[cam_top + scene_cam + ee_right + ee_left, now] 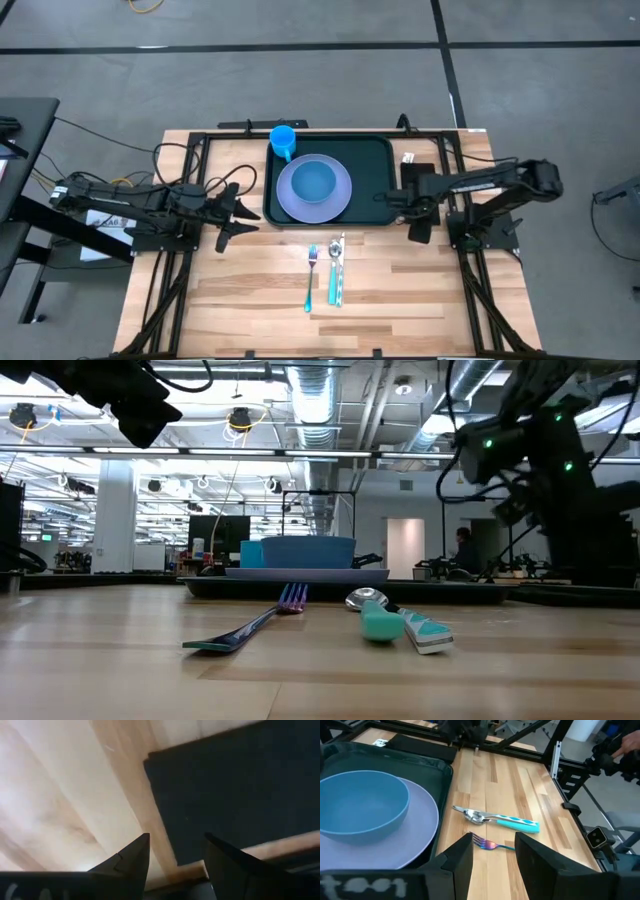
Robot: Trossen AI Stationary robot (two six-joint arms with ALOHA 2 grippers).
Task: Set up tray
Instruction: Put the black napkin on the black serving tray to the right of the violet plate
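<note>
A dark green tray (375, 165) sits at the upper centre of the table, holding a lavender plate (340, 205), a blue bowl (314, 182) and a blue cup (283, 139). A fork (311, 276) and spoon (336, 268) lie below it on bare wood, seemingly still to be placed. The left gripper (238, 208), left of the tray, and the right gripper (400, 205), at its right edge, are both parted and empty.

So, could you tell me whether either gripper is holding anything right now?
Nothing is held: the left gripper and right gripper are both open and empty.
</note>
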